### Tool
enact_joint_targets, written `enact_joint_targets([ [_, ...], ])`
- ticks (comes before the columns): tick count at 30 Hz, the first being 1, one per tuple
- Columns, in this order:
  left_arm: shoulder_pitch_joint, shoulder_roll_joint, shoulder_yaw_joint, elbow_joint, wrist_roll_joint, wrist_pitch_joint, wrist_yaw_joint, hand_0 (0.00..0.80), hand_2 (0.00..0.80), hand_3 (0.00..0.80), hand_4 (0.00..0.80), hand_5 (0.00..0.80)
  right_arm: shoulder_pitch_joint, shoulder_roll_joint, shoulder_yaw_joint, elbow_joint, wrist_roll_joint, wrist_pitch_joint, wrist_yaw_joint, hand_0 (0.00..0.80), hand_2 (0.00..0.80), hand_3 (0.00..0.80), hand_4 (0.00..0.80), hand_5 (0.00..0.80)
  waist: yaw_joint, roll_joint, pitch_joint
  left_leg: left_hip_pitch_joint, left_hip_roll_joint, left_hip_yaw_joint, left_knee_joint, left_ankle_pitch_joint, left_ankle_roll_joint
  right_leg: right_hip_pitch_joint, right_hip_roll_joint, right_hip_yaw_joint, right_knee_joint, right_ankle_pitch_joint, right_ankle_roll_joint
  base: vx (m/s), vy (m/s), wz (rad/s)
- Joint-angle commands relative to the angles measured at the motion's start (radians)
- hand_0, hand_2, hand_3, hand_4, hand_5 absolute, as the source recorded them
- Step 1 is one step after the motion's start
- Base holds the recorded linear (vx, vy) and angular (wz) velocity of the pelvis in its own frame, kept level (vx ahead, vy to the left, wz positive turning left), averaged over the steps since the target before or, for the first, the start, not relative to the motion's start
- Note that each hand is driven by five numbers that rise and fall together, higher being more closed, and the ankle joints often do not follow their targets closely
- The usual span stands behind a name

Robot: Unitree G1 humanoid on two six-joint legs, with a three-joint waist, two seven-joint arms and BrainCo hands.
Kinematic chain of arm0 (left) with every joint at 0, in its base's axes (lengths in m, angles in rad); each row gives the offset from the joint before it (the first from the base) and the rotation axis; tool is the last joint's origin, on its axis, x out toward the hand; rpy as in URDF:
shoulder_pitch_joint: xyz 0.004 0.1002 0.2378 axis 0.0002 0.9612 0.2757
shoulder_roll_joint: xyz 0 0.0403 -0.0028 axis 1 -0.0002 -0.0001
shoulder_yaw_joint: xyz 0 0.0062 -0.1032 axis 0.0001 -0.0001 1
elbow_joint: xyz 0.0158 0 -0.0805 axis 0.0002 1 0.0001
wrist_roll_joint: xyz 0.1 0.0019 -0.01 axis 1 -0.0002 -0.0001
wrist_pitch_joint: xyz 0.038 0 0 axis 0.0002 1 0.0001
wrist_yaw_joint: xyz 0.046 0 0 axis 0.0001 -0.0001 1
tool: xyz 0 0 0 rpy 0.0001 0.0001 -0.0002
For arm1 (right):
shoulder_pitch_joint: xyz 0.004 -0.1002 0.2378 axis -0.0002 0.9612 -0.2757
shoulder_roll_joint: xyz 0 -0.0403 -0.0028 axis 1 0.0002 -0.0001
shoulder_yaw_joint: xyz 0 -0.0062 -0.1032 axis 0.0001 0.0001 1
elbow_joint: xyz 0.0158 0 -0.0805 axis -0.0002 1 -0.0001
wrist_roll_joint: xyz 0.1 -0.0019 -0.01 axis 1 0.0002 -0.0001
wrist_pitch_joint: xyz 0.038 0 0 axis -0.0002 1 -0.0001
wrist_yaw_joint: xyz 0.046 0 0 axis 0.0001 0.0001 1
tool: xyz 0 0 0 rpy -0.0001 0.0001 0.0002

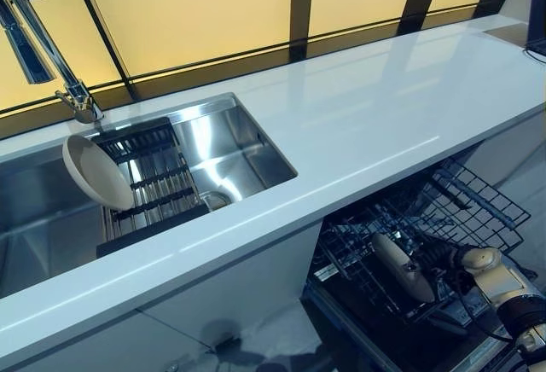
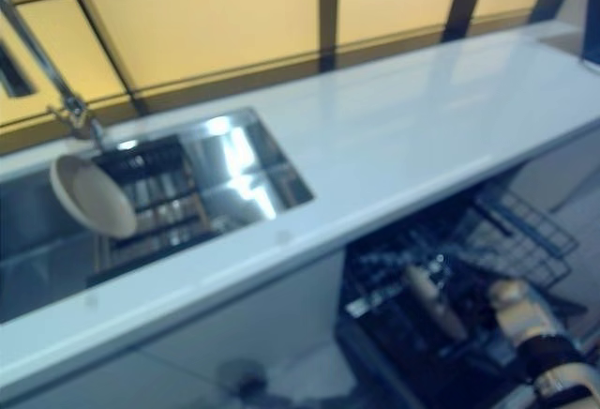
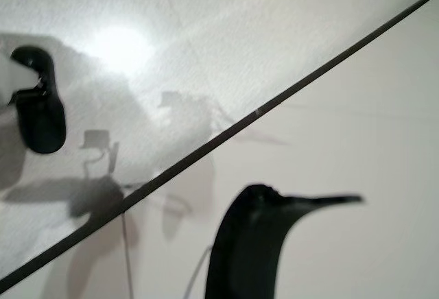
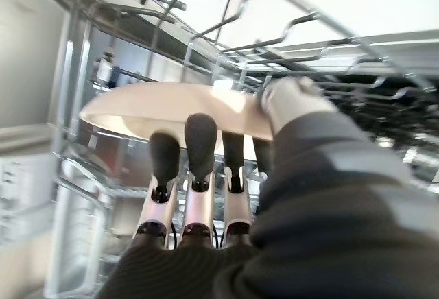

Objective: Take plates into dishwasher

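Note:
A beige plate (image 1: 401,267) stands on edge in the pulled-out dishwasher rack (image 1: 478,197) at the lower right. My right hand (image 1: 488,263) reaches in from the right and holds it. In the right wrist view its dark-tipped fingers (image 4: 201,141) lie against one face of this plate (image 4: 164,110) and the thumb sits on the rim. A second beige plate (image 1: 95,171) leans upright on the black drying rack (image 1: 158,176) in the sink. My left hand (image 3: 250,244) shows only in its own wrist view, hanging relaxed over the floor and holding nothing.
The steel sink (image 1: 230,150) with a tall faucet (image 1: 51,56) is set in the long white counter (image 1: 384,116). The dishwasher opens below the counter's front edge. Wire tines and an upper rack crowd the space around the held plate.

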Motion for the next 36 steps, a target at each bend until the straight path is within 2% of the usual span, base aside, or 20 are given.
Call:
enact_joint_targets([
  [1,-0.047,0.015,-0.018,0.009,0.028,-0.004,0.019,0.0,0.0,0.0,0.0,0.0,0.001,0.007,0.06,0.013,-0.023,0.038,-0.007,0.0,0.0,0.0,0.0,0.0,0.027,-0.039,0.005,0.009,-0.072,0.062,-0.003,-0.063,0.062,-0.051,-0.011,0.033,0.127,-0.061,0.037,0.035,-0.002,0.05],
  [8,-0.049,0.016,-0.003,0.026,0.045,0.002,0.028,0.0,0.0,0.0,0.0,0.0,0.02,0.001,0.033,-0.006,0.002,0.078,0.021,0.0,0.0,0.0,0.0,0.0,0.023,-0.061,-0.009,0.023,-0.066,0.069,-0.004,-0.068,0.063,-0.035,-0.004,0.035,0.122,-0.063,0.037,0.034,0.0,0.02],
  [16,-0.045,0.021,0.016,0.041,0.069,0.005,0.03,0.0,0.0,0.0,0.0,0.0,0.02,-0.06,0.005,-0.089,0.044,0.111,0.071,0.0,0.0,0.0,0.0,0.0,0.019,-0.094,-0.032,0.041,-0.061,0.075,-0.004,-0.078,0.065,-0.012,0.006,0.041,0.114,-0.067,0.036,0.025,-0.001,0.0],
  [21,-0.042,0.026,0.027,0.054,0.088,0.001,0.026,0.0,0.0,0.0,0.0,0.0,0.004,-0.114,-0.011,-0.12,0.07,0.141,0.093,0.0,0.0,0.0,0.0,0.0,0.018,-0.109,-0.043,0.046,-0.058,0.078,-0.004,-0.08,0.063,-0.002,0.01,0.044,0.108,-0.066,0.036,0.0,0.0,0.0],
  [26,-0.025,0.037,0.042,0.077,0.106,-0.01,0.017,0.0,0.0,0.0,0.0,0.0,-0.017,-0.2,-0.048,-0.125,0.179,0.168,0.133,0.0,0.0,0.0,0.0,0.0,0.016,-0.132,-0.062,0.056,-0.055,0.077,-0.004,-0.085,0.062,0.017,0.017,0.048,0.096,-0.066,0.035,0.017,0.0,0.0],
  [32,-0.008,0.041,0.049,0.104,0.12,-0.023,0.008,0.0,0.0,0.0,0.0,0.0,-0.04,-0.273,-0.082,-0.094,0.213,0.163,0.095,0.0,0.0,0.0,0.0,0.0,0.017,-0.146,-0.086,0.064,-0.054,0.074,-0.004,-0.088,0.06,0.033,0.021,0.05,0.087,-0.066,0.035,0.032,0.018,-0.02],
  [36,-0.007,0.045,0.047,0.113,0.118,-0.022,0.001,0.0,0.0,0.0,0.0,0.0,-0.071,-0.322,-0.093,-0.055,0.229,0.19,0.096,0.0,0.0,0.0,0.0,0.0,0.022,-0.156,-0.101,0.068,-0.055,0.072,-0.004,-0.088,0.062,0.041,0.023,0.049,0.084,-0.067,0.035,0.022,0.009,-0.01],
])
